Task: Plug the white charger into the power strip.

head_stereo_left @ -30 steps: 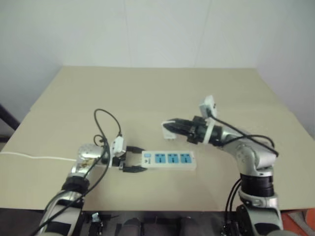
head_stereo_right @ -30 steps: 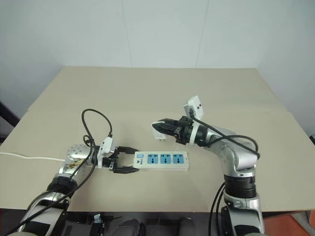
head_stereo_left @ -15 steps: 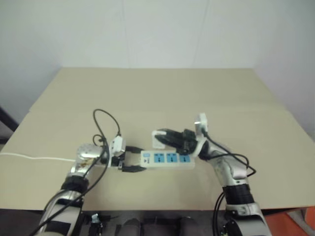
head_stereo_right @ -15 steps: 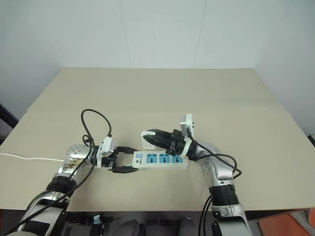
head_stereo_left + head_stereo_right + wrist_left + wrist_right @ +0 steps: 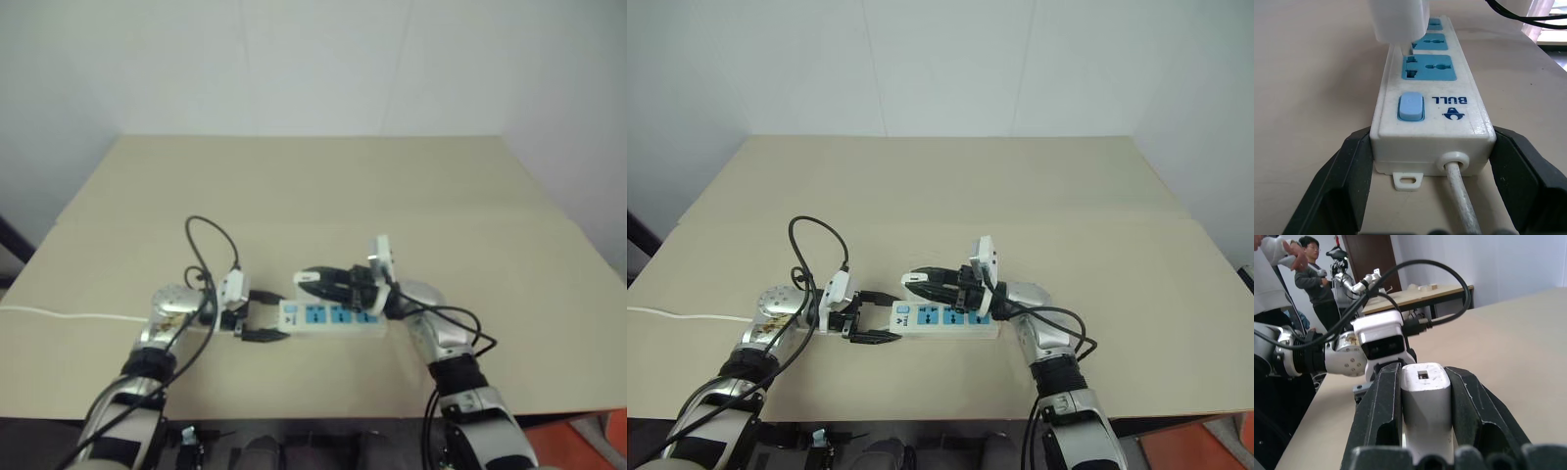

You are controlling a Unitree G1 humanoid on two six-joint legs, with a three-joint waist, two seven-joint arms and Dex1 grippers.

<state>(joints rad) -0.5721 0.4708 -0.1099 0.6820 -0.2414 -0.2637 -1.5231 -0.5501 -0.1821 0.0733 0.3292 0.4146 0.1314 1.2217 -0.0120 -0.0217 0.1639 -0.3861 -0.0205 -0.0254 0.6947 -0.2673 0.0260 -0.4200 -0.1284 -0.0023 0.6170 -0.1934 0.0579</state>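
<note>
Fingers (image 5: 1382, 416) of the right gripper (image 5: 1426, 417) pinch the white charger (image 5: 1425, 404) by its two flat sides, its body filling the gap between them, as the left gripper (image 5: 1430, 169) clamps the switch end of the power strip (image 5: 1437, 81) on the table (image 5: 294, 186). Each left finger (image 5: 1344, 183) presses a long side wall of the strip, with the thin white cord (image 5: 1462, 203) running out between them. From the left wrist view the charger hangs over the strip beyond the fingertips, its prongs still above the strip near the blue sockets (image 5: 1429, 67) past the switch, not yet in one. Judging by looks, the charger is a light, rigid plastic block with smooth sides that could slip or twist under a push, so a firm hold low on the flat faces suits it. The strip also looks light and stiff, liable to skid unless braced at its end.
</note>
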